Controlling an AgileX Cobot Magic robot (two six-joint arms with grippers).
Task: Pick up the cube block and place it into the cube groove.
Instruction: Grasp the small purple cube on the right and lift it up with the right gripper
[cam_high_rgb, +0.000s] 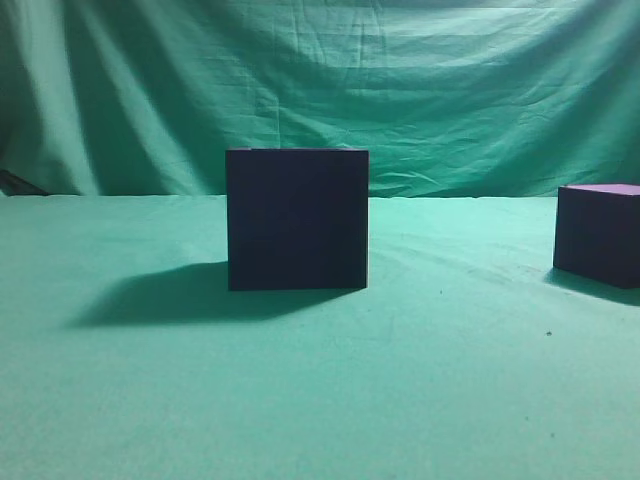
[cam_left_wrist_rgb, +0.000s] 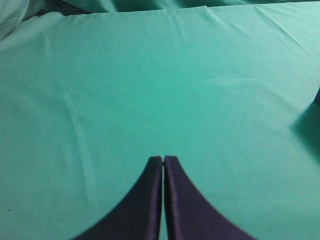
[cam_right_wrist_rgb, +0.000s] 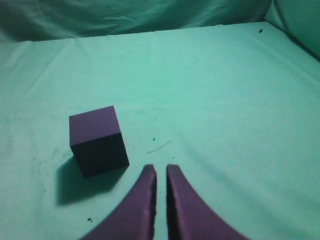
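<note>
We see the small cube (cam_right_wrist_rgb: 96, 140) lying just left of and beyond our right gripper (cam_right_wrist_rgb: 160, 172), whose jaws are nearly closed, holding nothing; the left gripper (cam_left_wrist_rgb: 163, 160) is pressed closed over bare cloth.

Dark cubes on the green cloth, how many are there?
2. The big dark box stands mid-table. The small cube block sits far right, near the right gripper.

exterior: table-height, facing backdrop | wrists: slanting down onto cloth | shared: cube block (cam_right_wrist_rgb: 97, 140), probably
</note>
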